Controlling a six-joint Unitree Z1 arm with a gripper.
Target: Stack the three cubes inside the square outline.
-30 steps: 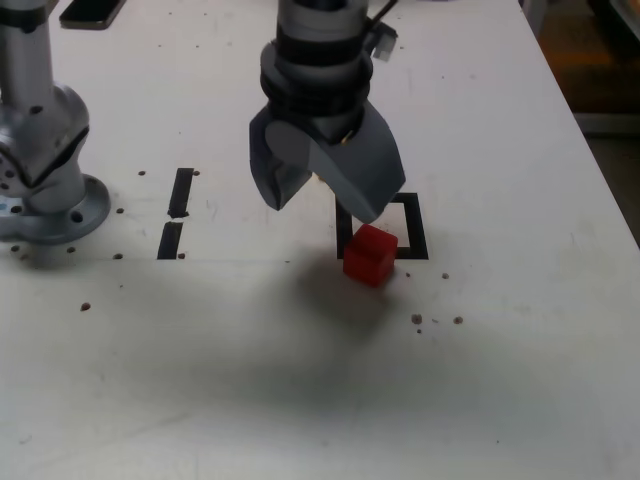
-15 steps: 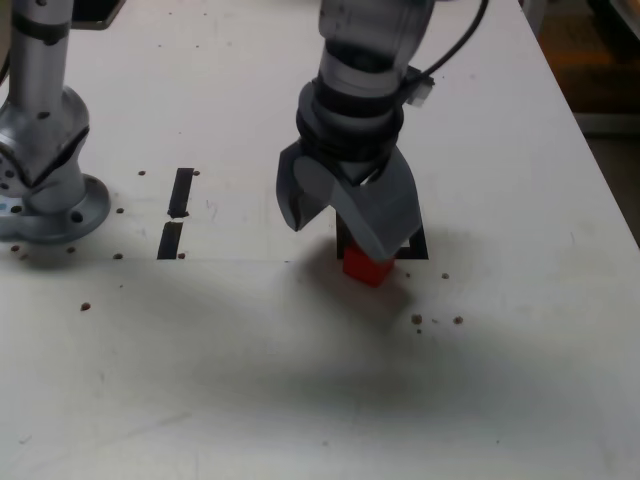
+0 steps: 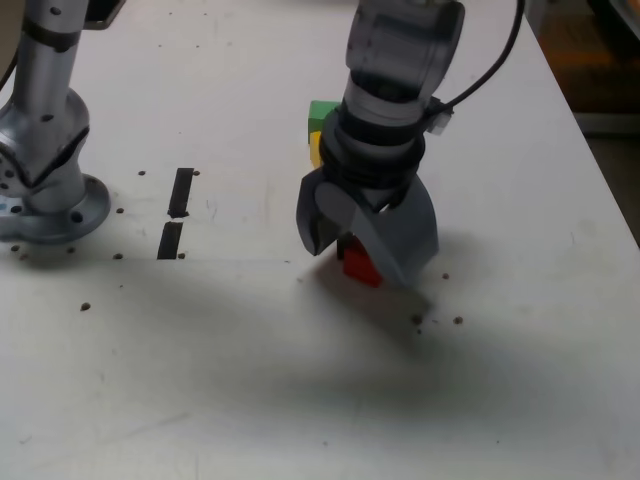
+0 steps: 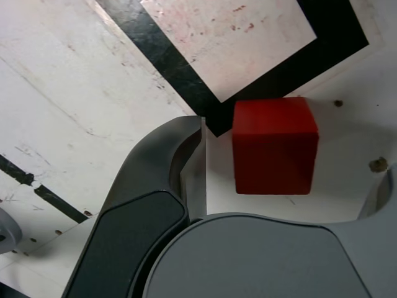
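**A:** Your fingers are spread and holding nothing. The red cube sits between them on the worktop, with a clear gap to the one finger the wrist view shows well.

**B:** And where is the cube against the target?

**A:** Just outside the square outline, at one corner of the tape. The green cube sits beyond the yellow cube behind the arm, toward the worktop's far edge.

**B:** What could spoil this?

**A:** The cube looks off-centre between your fingers, so I'd expect one to touch first and push or twist it. Closing too high could squeeze it out.

**B:** The arm?

**A:** The wrist points almost straight down, low over the cube, leaning slightly toward the exterior view's right.
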